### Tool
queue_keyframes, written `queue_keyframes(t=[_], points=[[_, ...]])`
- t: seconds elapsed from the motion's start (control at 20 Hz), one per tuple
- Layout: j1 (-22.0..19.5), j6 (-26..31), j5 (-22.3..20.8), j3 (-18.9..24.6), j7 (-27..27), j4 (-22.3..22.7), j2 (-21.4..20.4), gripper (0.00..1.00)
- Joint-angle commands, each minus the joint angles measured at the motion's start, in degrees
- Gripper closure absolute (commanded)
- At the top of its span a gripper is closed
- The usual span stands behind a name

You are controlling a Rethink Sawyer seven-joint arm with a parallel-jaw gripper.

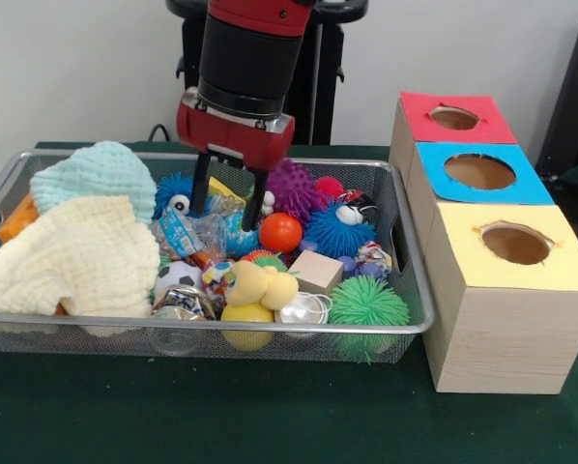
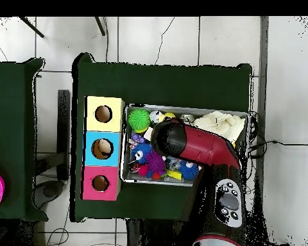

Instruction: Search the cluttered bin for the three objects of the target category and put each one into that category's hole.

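Note:
The silver wire-mesh bin [image 1: 125, 323] sits on the green table, packed with toys. My gripper [image 1: 226, 198] hangs low over the middle rear of the bin with its two black fingers [image 1: 200, 184] spread open. They straddle crinkly clear packets [image 1: 197, 232] and grip nothing. An orange ball [image 1: 280, 232] lies just right of the right finger. A purple spiky ball [image 1: 294, 187], a blue spiky ball [image 1: 338, 232], a green spiky ball [image 1: 368, 304], a wooden cube [image 1: 316, 272] and a yellow plush [image 1: 260, 285] lie around. In the overhead view the arm [image 2: 195, 146] hides the gripper and much of the bin [image 2: 182, 107].
Three wooden boxes with holes stand right of the bin: red top [image 1: 453, 118], blue top [image 1: 479, 171], yellow top [image 1: 515, 244]. A cream cloth [image 1: 72, 256] and a mint cloth [image 1: 94, 176] fill the bin's left part. A second green table [image 2: 12, 138] stands apart.

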Motion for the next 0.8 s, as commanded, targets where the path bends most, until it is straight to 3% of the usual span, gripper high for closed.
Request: queue_keyframes(t=[0.05, 0.35, 0.6, 0.8], points=[[-1.7, 7.8, 1.3, 5.1, 5.2, -4.9, 3.2, 0.0], [0.8, 5.7, 2.7, 2.2, 10.6, -6.6, 4.2, 0.0], [4.9, 6.5, 9.2, -2.7, 21.7, -6.7, 5.4, 0.0], [6.6, 7.1, 13.6, -5.2, 24.6, -6.7, 6.6, 0.0]])
